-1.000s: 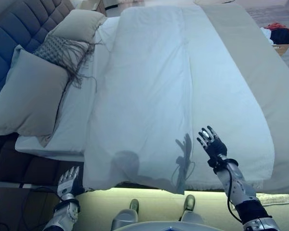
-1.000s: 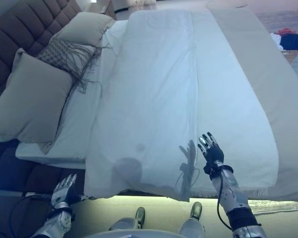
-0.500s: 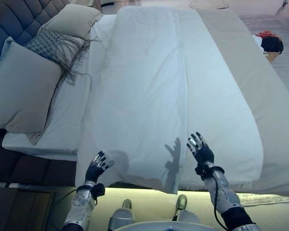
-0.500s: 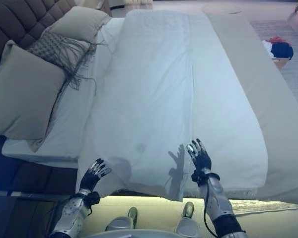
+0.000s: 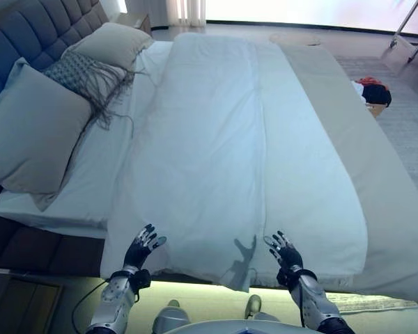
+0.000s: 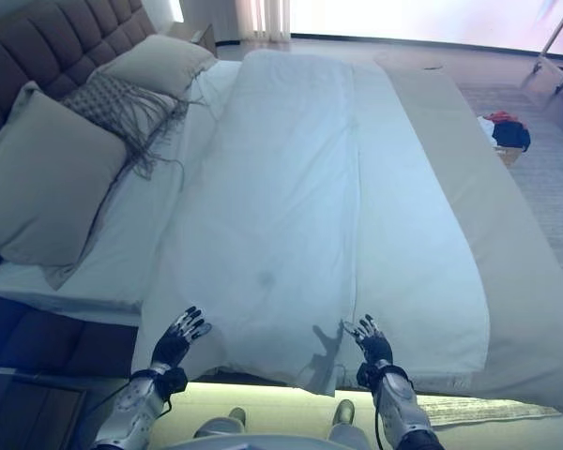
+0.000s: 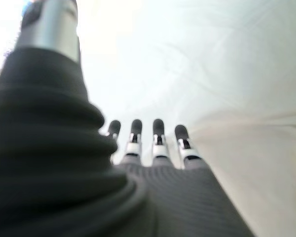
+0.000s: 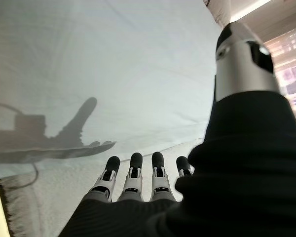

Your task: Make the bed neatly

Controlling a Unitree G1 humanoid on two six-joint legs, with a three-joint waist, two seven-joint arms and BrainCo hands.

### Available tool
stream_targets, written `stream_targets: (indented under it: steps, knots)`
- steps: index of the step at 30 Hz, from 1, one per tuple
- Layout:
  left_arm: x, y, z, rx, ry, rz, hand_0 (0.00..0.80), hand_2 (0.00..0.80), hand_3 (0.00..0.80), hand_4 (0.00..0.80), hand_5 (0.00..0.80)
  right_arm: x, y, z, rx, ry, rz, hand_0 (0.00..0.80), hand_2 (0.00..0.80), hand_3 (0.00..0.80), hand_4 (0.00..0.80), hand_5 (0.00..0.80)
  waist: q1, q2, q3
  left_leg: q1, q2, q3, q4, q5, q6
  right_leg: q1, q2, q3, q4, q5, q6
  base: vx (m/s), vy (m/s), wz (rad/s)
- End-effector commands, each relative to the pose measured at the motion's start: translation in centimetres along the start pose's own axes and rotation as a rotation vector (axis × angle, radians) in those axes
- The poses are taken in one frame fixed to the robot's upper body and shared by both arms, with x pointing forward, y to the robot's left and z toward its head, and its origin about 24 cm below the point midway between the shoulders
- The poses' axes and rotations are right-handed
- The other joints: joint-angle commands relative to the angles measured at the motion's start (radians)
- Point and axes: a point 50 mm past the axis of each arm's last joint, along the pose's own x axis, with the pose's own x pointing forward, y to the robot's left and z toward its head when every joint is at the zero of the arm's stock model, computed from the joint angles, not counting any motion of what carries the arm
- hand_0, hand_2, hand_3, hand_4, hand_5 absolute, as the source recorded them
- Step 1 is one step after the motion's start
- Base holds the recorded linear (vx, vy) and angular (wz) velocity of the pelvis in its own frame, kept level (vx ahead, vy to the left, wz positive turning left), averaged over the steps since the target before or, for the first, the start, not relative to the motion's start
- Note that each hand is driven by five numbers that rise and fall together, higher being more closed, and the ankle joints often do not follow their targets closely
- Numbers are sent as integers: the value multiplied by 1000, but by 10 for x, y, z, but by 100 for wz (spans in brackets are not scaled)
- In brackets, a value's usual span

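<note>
my left hand [image 5: 142, 245] and my right hand [image 5: 284, 252] hover at the near edge of the bed [image 5: 397, 229], fingers straight and spread, grasping nothing; both wrist views show released fingers above white cloth. the white duvet [image 5: 223, 153] lies across the bed, its near hem draped over the side just ahead of both hands, one hand toward each near corner, which i judge a stance for taking the hem at two points and pulling it evenly. a long crease [image 5: 259, 125] runs down the duvet's middle, and the near hem sags unevenly, so smoothing is not yet finished. toward my left, at the headboard [image 5: 28, 28], stand a large grey pillow [image 5: 29, 132], a fringed knitted cushion [image 5: 83, 75] and a smaller pillow [image 5: 111, 43], leaning against the headboard on the bare white sheet [image 5: 97, 174] that the duvet leaves uncovered. toward my right a beige band of bedspread [image 5: 348, 139] is exposed along the foot of the bed beyond the duvet. open room: the whole duvet top is free of objects, so i can sweep across it unhindered; the pillows are well apart from my left hand. on the floor past the bed sits a box of clothes [image 5: 370, 94], clear of any reach.
</note>
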Motion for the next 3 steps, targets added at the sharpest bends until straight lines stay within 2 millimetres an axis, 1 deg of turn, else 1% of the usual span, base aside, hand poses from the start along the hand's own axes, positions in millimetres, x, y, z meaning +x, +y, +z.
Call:
stream_targets:
  steps: [1, 3]
  knots:
    - [12, -1, 27, -40, -109, -7, 0, 0, 0, 0, 0, 7, 16, 18, -8, -79, 73, 0, 0, 0, 0, 0, 37, -20, -13, -76, -12, -5, 67, 33, 64, 74, -105, 53, 69, -60, 97, 0, 0, 0]
    - [10, -1, 24, -48, -102, 1, 0, 0, 0, 0, 0, 6, 16, 17, -6, -76, 80, 0, 0, 0, 0, 0, 40, -24, -14, -75, -11, -5, 67, 32, 62, 77, -102, 51, 67, -61, 95, 0, 0, 0]
